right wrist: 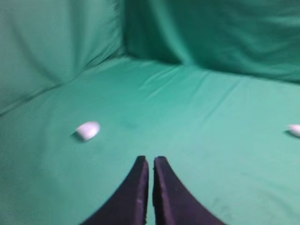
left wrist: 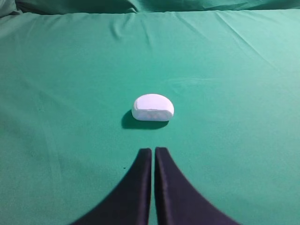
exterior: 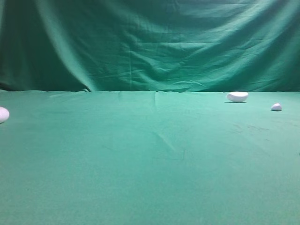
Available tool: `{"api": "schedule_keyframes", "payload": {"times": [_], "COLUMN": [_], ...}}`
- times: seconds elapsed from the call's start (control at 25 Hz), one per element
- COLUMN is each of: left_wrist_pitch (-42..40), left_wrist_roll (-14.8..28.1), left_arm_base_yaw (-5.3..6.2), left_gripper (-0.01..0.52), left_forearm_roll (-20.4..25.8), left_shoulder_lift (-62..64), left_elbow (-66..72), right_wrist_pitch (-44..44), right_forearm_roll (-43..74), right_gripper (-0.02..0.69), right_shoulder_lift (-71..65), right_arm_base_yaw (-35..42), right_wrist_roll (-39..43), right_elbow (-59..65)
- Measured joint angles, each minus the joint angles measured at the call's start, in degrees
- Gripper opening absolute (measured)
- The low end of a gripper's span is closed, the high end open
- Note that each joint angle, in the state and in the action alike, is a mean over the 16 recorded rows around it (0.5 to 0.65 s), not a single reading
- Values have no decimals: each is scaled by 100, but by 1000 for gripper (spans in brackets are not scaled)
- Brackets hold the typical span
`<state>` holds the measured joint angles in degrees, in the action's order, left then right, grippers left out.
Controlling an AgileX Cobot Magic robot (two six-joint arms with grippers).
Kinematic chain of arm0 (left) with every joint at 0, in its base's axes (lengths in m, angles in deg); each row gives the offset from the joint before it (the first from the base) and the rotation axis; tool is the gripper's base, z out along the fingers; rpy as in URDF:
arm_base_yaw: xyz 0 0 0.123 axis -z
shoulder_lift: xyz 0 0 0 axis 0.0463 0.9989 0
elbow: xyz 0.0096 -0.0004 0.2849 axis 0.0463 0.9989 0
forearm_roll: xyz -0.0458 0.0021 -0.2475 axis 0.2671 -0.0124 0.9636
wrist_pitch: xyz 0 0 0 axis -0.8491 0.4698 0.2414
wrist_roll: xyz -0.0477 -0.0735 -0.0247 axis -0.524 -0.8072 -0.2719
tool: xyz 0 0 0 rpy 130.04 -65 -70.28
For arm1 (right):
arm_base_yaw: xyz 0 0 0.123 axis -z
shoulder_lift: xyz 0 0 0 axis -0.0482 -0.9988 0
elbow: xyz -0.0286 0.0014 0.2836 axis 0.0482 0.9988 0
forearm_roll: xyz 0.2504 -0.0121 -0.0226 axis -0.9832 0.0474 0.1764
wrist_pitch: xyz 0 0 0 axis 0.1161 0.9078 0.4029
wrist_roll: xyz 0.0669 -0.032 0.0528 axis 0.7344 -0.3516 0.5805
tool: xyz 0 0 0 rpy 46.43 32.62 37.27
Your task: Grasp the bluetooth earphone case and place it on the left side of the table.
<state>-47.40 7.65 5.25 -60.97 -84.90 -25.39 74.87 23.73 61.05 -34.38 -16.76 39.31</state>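
Note:
The bluetooth earphone case (left wrist: 152, 108), white and oblong with faint oval marks on its side, lies on the green table (left wrist: 243, 93) just ahead of my left gripper (left wrist: 153, 150). That gripper is shut and empty, a short gap from the case. In the exterior view the case shows as a white shape (exterior: 3, 115) cut off by the left edge of the table (exterior: 140, 164). My right gripper (right wrist: 151, 159) is shut and empty over bare cloth. Neither gripper shows in the exterior view.
A smooth white bean-shaped lump (exterior: 237, 96) lies at the far right near the backdrop, with a tiny white pebble-like piece (exterior: 276, 107) to its right. The right wrist view shows the lump (right wrist: 88, 130) ahead to the left and the pebble (right wrist: 295, 130) at the right edge.

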Motion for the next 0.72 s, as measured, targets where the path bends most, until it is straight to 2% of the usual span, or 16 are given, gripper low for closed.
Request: {"api": "schedule_keyframes", "payload": {"times": [0.2, 0.4, 0.72], "left_wrist_pitch": [0, 0, 0], "left_wrist_roll": [0, 0, 0], "left_arm_base_yaw": [0, 0, 0], "left_gripper": [0, 0, 0], "left_forearm_roll": [0, -1, -5], "left_shoulder_lift": [0, 0, 0], "left_elbow": [0, 0, 0], "right_wrist_pitch": [-754, -1025, -784], "right_forearm_roll": [66, 80, 95], "right_gripper": [0, 0, 0], "right_shoulder_lift": [531, 1016, 1535], "right_arm_base_yaw": [1090, 2028, 2640], "right_wrist_roll": [-3, -3, -3], "right_elbow": [970, 1711, 2255]}}
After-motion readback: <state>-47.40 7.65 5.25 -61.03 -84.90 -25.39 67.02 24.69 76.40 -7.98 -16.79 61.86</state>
